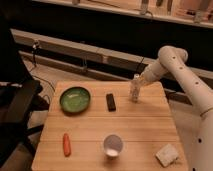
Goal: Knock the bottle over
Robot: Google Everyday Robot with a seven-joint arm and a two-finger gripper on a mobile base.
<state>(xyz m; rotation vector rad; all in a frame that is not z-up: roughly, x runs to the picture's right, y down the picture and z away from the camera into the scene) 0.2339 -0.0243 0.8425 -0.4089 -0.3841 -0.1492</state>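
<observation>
While reaching in over the table's [140, 130] far right edge, hovering at the bottle [134, 89] as gripper [140, 83], right against its upper part; grip impossible to judge. Standing upright near the far right edge, that bottle, just right of black block [110, 102]. Lying farther left: green bowl [75, 99]. Sitting nearer: glass cup [112, 145], carrot [66, 144], sponge [166, 154].

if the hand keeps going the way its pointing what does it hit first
Most likely the bottle. The hand sits at its upper right side, pointing down-left toward it. Whether they already touch is unclear; beyond the bottle lies the black block.
</observation>
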